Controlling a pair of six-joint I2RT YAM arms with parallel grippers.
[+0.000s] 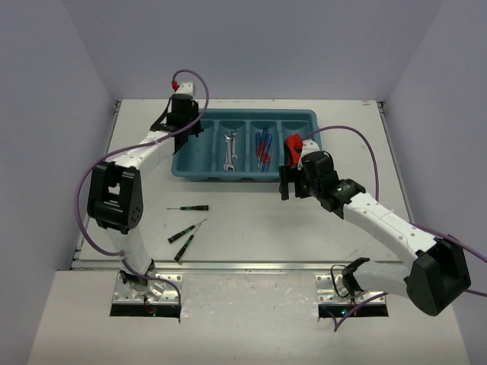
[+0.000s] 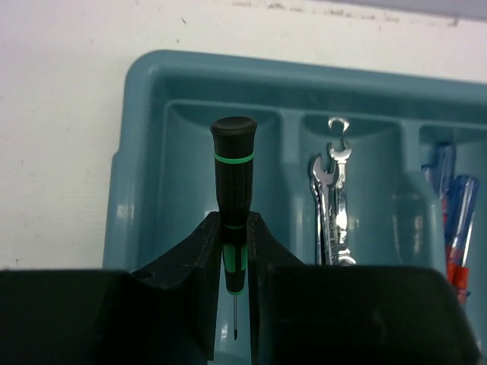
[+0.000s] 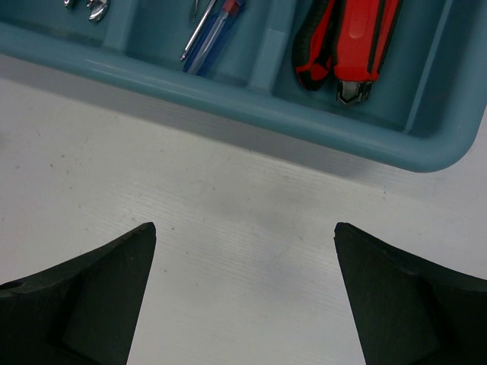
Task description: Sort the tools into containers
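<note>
The teal tray [image 1: 309,116] sits at the table's back centre, with four long compartments. My left gripper [image 2: 234,228] is shut on a black-and-green precision screwdriver [image 2: 233,171] and holds it over the tray's leftmost compartment [image 2: 179,182]. Silver wrenches [image 2: 335,198] lie in the second compartment, blue-handled screwdrivers [image 2: 453,213] in the third, a red-and-black utility knife in the fourth. My right gripper [image 3: 245,232] is open and empty over bare table just in front of the tray's right end. Three more precision screwdrivers [image 1: 188,207] lie on the table front left.
The left arm [image 1: 114,194] reaches along the table's left side to the tray. The right arm [image 1: 380,220] crosses the right half. Grey walls close in the table at the back and sides. A metal rail [image 1: 243,266] runs along the front edge.
</note>
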